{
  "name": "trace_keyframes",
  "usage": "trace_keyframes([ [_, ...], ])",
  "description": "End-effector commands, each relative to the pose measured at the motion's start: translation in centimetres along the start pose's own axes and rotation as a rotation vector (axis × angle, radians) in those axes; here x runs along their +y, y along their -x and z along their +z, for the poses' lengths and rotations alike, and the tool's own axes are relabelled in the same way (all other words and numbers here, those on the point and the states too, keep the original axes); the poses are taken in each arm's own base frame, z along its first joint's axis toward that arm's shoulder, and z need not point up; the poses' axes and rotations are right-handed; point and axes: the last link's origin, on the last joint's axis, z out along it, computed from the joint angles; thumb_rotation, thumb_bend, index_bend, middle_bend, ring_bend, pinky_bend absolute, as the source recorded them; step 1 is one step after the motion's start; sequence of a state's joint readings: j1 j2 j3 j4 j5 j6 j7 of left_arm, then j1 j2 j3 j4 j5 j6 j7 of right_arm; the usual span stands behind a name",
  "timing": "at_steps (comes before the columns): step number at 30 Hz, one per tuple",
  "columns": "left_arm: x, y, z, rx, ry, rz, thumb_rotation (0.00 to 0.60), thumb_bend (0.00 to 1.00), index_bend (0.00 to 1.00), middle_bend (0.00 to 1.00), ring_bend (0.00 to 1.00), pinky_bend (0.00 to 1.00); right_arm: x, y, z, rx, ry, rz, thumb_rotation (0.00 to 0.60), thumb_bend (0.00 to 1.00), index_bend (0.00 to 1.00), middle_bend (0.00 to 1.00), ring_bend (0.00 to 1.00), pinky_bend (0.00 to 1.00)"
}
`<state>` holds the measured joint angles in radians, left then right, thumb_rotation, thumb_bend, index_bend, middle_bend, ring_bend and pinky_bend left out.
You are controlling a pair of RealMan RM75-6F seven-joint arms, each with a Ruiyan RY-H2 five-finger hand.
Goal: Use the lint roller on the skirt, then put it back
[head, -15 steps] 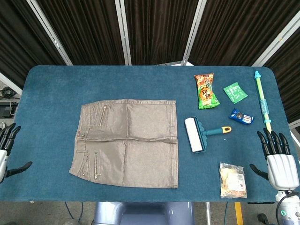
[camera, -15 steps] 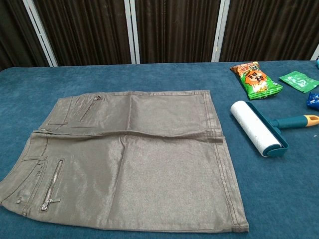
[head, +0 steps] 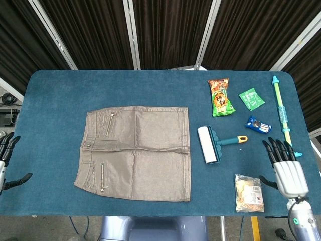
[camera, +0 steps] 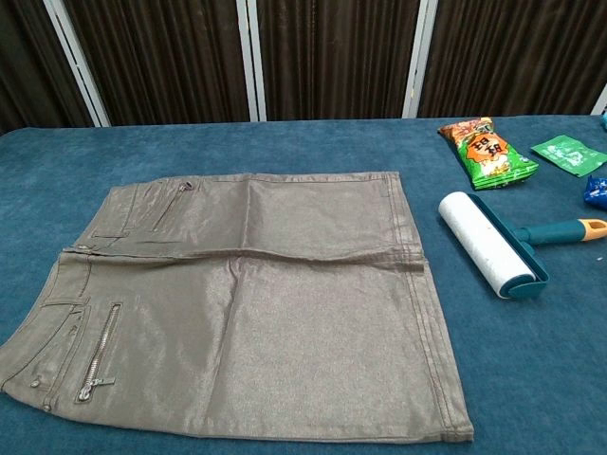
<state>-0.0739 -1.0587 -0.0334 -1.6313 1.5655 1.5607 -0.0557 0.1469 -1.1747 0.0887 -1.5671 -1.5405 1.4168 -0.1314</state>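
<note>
Since the earlier frame the right hand has slid left and farther onto the table, fingers spread, holding nothing. Untouched, the lint roller lies just right of the skirt, well apart from that hand. At the left edge, the left hand is open too.

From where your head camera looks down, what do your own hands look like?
The right hand has slim black fingers on a pale silver-grey ribbed palm shell, with a grey wrist bearing a small teal ring below. The left hand shows only black fingers and a pale edge at the frame's border.
</note>
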Motion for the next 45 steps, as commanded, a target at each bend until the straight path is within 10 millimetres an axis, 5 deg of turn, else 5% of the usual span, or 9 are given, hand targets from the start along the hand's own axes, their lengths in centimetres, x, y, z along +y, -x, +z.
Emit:
trace_keyframes([
  [1, 0.0, 0.1, 0.2, 0.000, -0.003, 0.002, 0.600, 0.00, 0.00, 0.00, 0.00, 0.00, 0.2, 0.9, 5.3, -0.114, -0.049, 0.011, 0.600, 0.00, 0.00, 0.00, 0.00, 0.04],
  [7, -0.1, 0.4, 0.8, -0.004, -0.032, 0.016, 0.600, 0.00, 0.00, 0.00, 0.00, 0.00, -0.8, 3.0, 11.2, -0.215, -0.136, -0.056, 0.600, 0.03, 0.02, 0.08, 0.03, 0.13],
  [15, -0.6, 0.8, 1.3, -0.013, -0.081, 0.039, 0.600, 0.00, 0.00, 0.00, 0.00, 0.00, -2.3, 6.5, 15.1, -0.271, -0.244, -0.185, 0.600, 0.18, 0.12, 0.19, 0.14, 0.23],
  [25, -0.8, 1.2, 1.5, -0.021, -0.099, 0.054, 0.600, 0.00, 0.00, 0.00, 0.00, 0.00, -4.5, 9.0, 17.1, -0.269, -0.326, -0.254, 0.600, 0.23, 0.18, 0.24, 0.18, 0.25],
  [37, -1.0, 1.1, 1.5, -0.022, -0.110, 0.052, 0.600, 0.00, 0.00, 0.00, 0.00, 0.00, -4.1, 10.5, 17.4, -0.307, -0.343, -0.307, 0.600, 0.30, 0.21, 0.27, 0.20, 0.25],
  [45, -0.9, 1.2, 1.4, -0.026, -0.107, 0.050, 0.600, 0.00, 0.00, 0.00, 0.00, 0.00, -3.5, 10.7, 17.3, -0.303, -0.343, -0.317, 0.600, 0.44, 0.38, 0.44, 0.35, 0.33],
])
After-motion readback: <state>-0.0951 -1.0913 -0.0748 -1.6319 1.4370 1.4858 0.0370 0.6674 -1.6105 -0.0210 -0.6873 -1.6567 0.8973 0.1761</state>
